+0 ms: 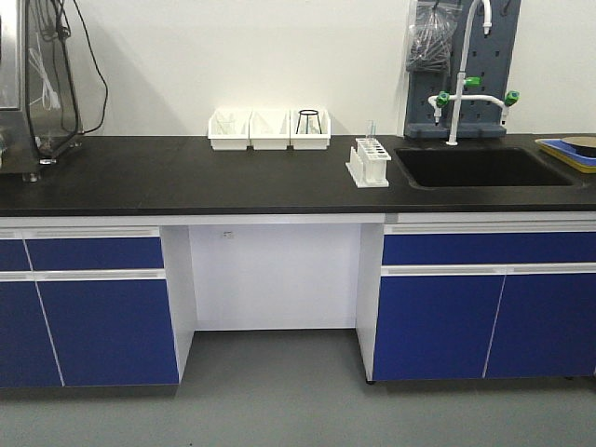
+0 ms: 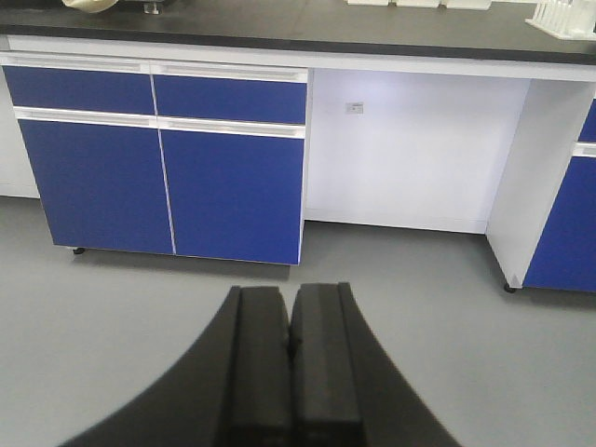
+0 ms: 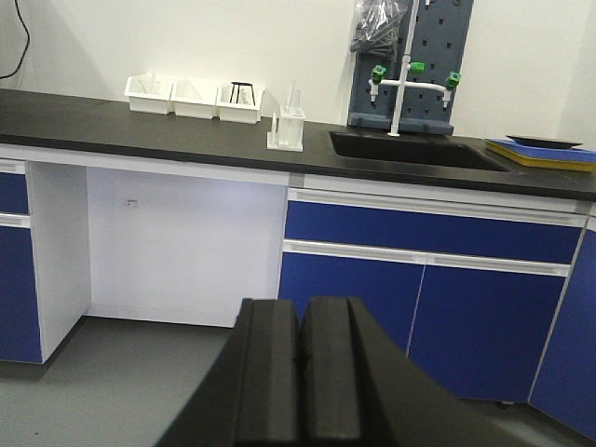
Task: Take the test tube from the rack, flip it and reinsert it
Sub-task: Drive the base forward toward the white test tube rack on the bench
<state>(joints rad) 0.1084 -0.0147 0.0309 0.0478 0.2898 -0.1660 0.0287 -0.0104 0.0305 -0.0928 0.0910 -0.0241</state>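
The white rack (image 1: 369, 163) stands on the black counter just left of the sink. A slim clear test tube (image 1: 371, 133) sticks up from its back row. The rack also shows in the right wrist view (image 3: 287, 130) with the test tube (image 3: 290, 94) leaning in it, and at the top right corner of the left wrist view (image 2: 564, 16). My left gripper (image 2: 291, 291) is shut and empty, just above counter height, far from the counter. My right gripper (image 3: 301, 303) is shut and empty, just above counter height. Neither gripper shows in the front view.
Three white bins (image 1: 269, 129) stand at the back of the black counter (image 1: 186, 177). A black sink (image 1: 484, 168) with a white tap (image 1: 458, 84) lies right of the rack. A yellow and blue tray (image 1: 568, 152) is far right. Equipment (image 1: 37, 84) stands far left. Blue cabinets (image 1: 93, 307) are below.
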